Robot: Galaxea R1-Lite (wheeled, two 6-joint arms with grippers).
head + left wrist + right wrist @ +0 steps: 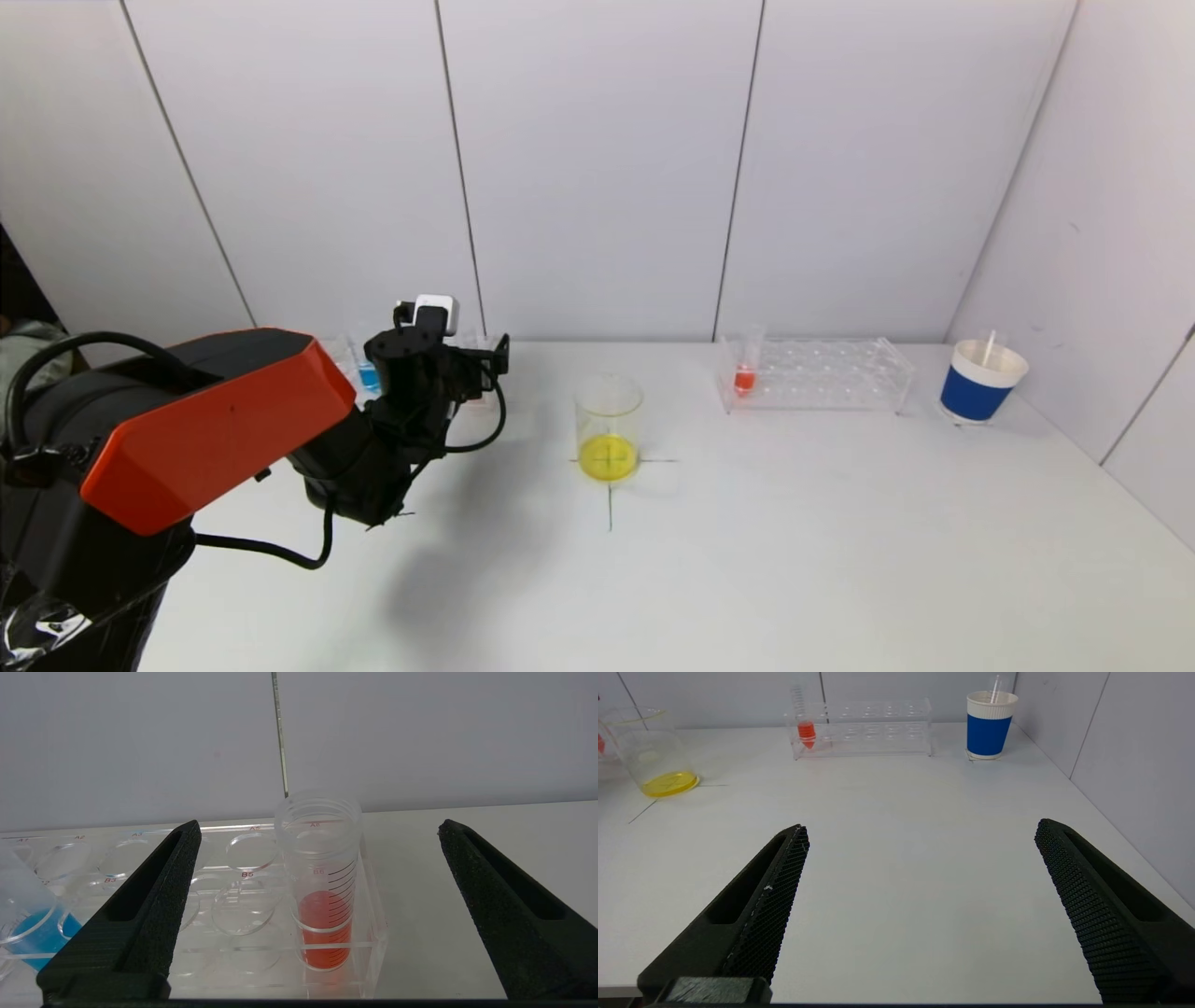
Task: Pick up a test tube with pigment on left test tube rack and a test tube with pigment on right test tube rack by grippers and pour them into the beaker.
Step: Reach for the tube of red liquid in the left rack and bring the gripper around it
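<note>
In the left wrist view a clear test tube of red pigment (322,905) stands upright in the end hole of the clear left rack (373,933). My left gripper (320,825) is open, one finger on each side of this tube and well apart from it. A tube of blue pigment (32,933) stands farther along the same rack. In the head view the left gripper (471,369) covers most of that rack. The beaker (609,429) holds yellow liquid at mid-table. The right rack (812,373) holds a red tube (745,373). My right gripper (922,826) is open over bare table.
A blue and white paper cup (980,383) with a stick in it stands right of the right rack, near the side wall. A black cross is marked on the table under the beaker. White wall panels close the back and right.
</note>
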